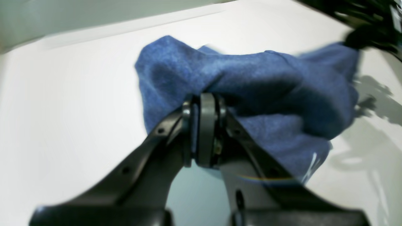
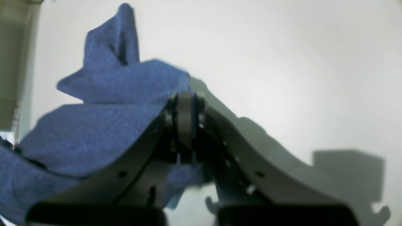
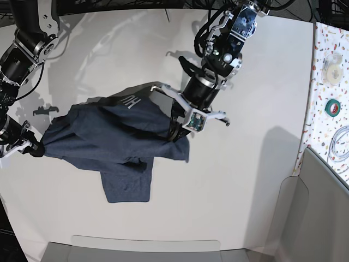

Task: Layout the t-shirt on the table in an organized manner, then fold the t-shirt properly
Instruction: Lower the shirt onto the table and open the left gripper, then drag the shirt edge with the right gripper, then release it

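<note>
2 claws: left claw (image 1: 203,131) & right claw (image 2: 186,124) each clamped on 1 t-shirt (image 3: 117,144) (bunched).

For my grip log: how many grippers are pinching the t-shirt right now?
2. The left gripper clamps the t-shirt near the table centre; the right gripper clamps its other end at the table's edge.

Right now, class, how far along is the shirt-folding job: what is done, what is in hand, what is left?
Done: both ends gripped. In hand: the left end effector and right end effector hold the t-shirt stretched and bunched above the table. Left: laying it flat, then every fold.
</note>
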Robot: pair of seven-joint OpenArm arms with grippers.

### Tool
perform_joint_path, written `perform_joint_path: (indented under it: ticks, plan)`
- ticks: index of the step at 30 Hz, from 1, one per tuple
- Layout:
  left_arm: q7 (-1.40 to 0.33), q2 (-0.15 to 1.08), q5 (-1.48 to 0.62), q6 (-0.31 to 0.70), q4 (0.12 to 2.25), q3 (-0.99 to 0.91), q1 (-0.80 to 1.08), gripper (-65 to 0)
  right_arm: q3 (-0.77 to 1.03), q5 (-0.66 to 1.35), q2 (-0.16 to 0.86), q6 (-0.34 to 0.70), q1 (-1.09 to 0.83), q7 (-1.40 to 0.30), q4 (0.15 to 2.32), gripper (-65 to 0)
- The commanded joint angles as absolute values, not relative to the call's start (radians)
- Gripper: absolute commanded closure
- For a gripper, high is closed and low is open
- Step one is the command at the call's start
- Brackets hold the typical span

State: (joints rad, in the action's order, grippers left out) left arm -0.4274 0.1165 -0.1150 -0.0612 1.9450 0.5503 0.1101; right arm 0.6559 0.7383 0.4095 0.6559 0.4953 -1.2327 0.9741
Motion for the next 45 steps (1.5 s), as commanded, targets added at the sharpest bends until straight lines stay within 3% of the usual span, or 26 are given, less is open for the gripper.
perform_joint_path:
  ticks: [1, 7, 14, 19, 31, 34, 37, 39, 41, 45]
  plan:
    - [-0.4, 0.133, -0.111, -0.056, 1.977, 0.559, 0.13, 0.0, 0.661, 0.753, 0.437, 0.665, 0.529, -1.208, 0.972, 0.0]
    - [-0.397, 0.208, -0.111, -0.056, 2.043, 0.622, 0.272, 0.0, 0.661, 0.751, 0.435, 0.662, 0.542, -1.144, 0.86, 0.0]
    - [-0.397, 0.326, -0.111, -0.056, 2.049, 0.797, 0.375, 0.0, 0.659, 0.756, 0.427, 0.564, 0.549, -1.072, 0.809, 0.0]
    - [-0.397, 0.433, -0.113, -0.054, 2.054, 0.972, 0.357, 0.0, 0.657, 0.751, 0.412, 0.562, 0.573, -1.07, 0.809, 0.0]
    - [-0.41, 0.467, -0.113, -0.061, 2.072, 1.006, 0.242, -0.6, 0.656, 0.75, 0.397, 0.561, 0.607, -1.067, 0.808, 0.0]
    - [-0.409, 0.466, -0.113, -0.062, 2.081, 1.006, 0.243, -9.5, 0.659, 0.75, 0.407, 0.561, 0.622, -1.067, 0.808, 0.0]
    - [-0.409, 0.466, -0.111, -0.071, 2.081, 1.004, 0.242, -22.6, 0.659, 0.756, 0.42, 0.561, 0.642, -1.07, 0.808, 0.0]
    - [-0.406, 0.466, -0.111, -0.124, 2.081, 1.004, 0.242, -29.5, 0.659, 0.757, 0.421, 0.561, 0.651, -1.073, 0.809, 0.0]
    - [-0.406, 0.467, -0.11, -0.197, 2.081, 1.004, 0.232, -33.0, 0.659, 0.757, 0.421, 0.561, 0.651, -1.073, 0.809, 0.0]
    - [-0.401, 0.472, -0.11, -0.305, 2.081, 0.952, 0.194, -32.5, 0.659, 0.757, 0.424, 0.561, 0.651, -1.073, 0.809, 0.0]
